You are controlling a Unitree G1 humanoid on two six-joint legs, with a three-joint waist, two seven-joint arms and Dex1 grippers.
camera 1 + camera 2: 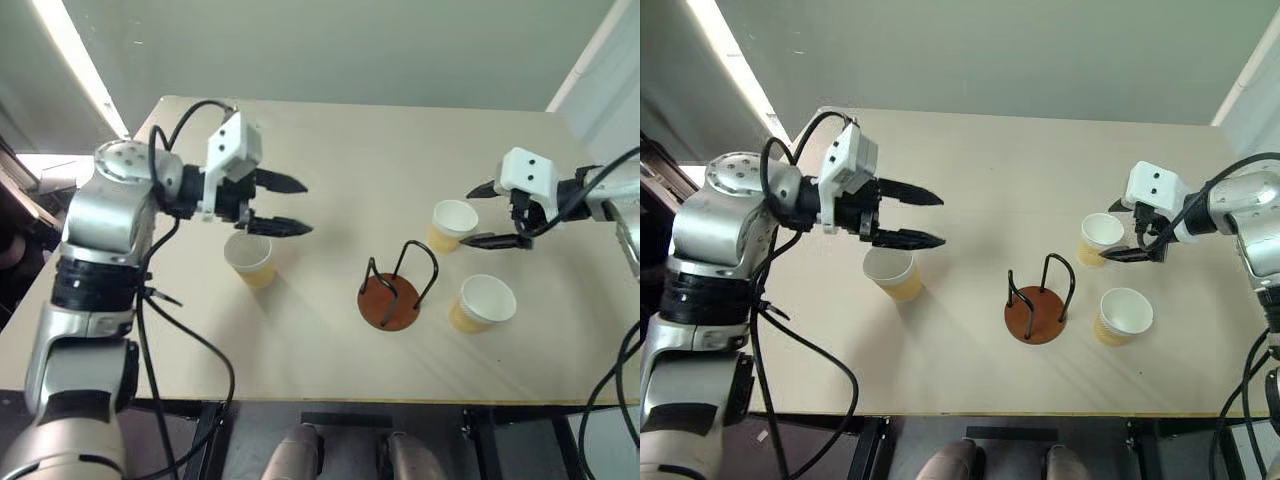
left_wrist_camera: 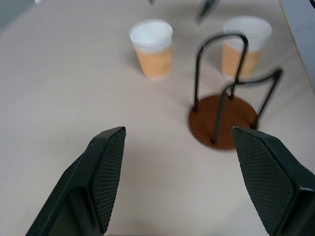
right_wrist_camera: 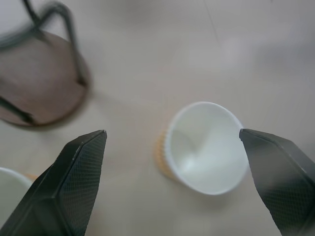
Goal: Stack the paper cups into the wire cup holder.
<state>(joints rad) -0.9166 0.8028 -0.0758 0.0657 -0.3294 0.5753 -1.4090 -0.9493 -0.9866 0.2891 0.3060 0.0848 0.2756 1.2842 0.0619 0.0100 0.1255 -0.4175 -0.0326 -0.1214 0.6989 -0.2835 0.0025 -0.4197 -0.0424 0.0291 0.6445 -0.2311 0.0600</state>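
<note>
Three paper cups stand upright on the table: one (image 1: 250,258) at the left and two at the right, a far one (image 1: 453,222) and a near one (image 1: 483,302). Between them stands the wire cup holder (image 1: 390,295), its brown disc base and black hoops holding nothing. My left gripper (image 1: 307,207) hangs open above and just beyond the left cup, pointing right; nothing is between its fingers (image 2: 106,172). The right gripper (image 1: 478,215) is open beside the far right cup (image 3: 206,147), which lies ahead between its spread fingers (image 3: 83,167), apart from both.
The beige table (image 1: 350,150) has a bare far half and a bare strip along its front edge. A white wall corner (image 1: 590,60) rises at the far right. Black cables loop from both arms over the table's sides.
</note>
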